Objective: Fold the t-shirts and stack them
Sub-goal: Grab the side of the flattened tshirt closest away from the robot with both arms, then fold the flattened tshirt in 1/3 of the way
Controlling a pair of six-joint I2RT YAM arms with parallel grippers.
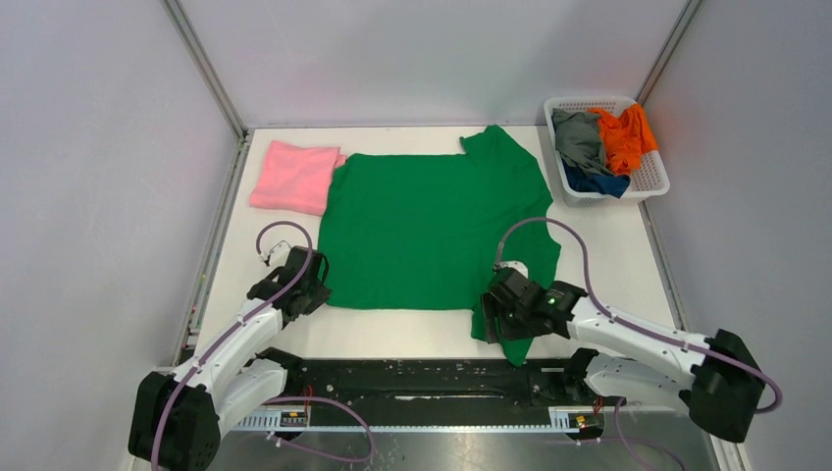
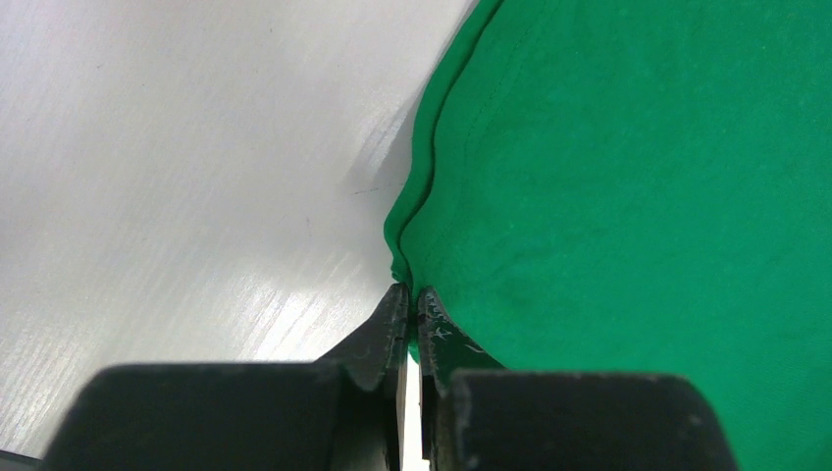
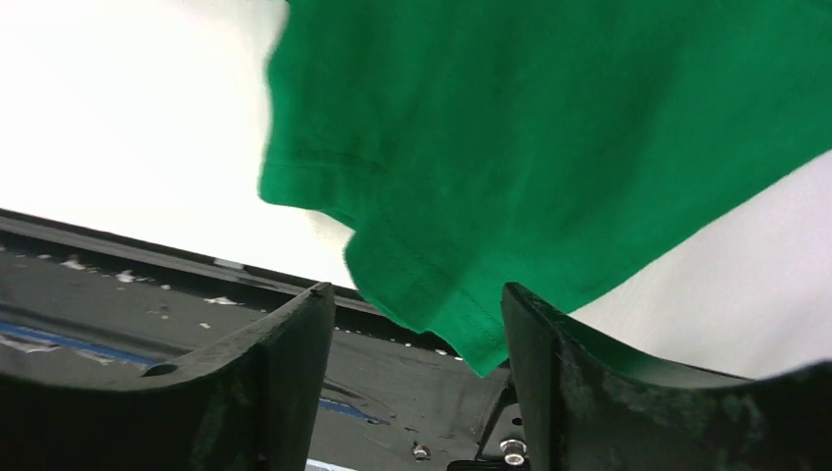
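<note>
The bright green t-shirt [image 1: 432, 226] lies spread flat in the middle of the table. My left gripper [image 1: 312, 285] is at its near left corner. In the left wrist view the left gripper [image 2: 412, 294] is shut on the shirt's edge [image 2: 638, 196], with a sliver of green between the tips. My right gripper [image 1: 495, 319] is at the near right sleeve. In the right wrist view it [image 3: 417, 299] is open, with the sleeve end [image 3: 442, 285] lying between the fingers. The pink t-shirt [image 1: 294, 177] lies folded at the back left. The grey [image 1: 579, 137], orange [image 1: 626, 135] and dark blue [image 1: 598, 183] t-shirts are in the basket.
The white slatted basket [image 1: 652, 182] stands at the back right corner. The black base rail [image 1: 432, 378] runs along the table's near edge, and the green sleeve hangs over it [image 3: 147, 294]. Grey walls close in the table on three sides.
</note>
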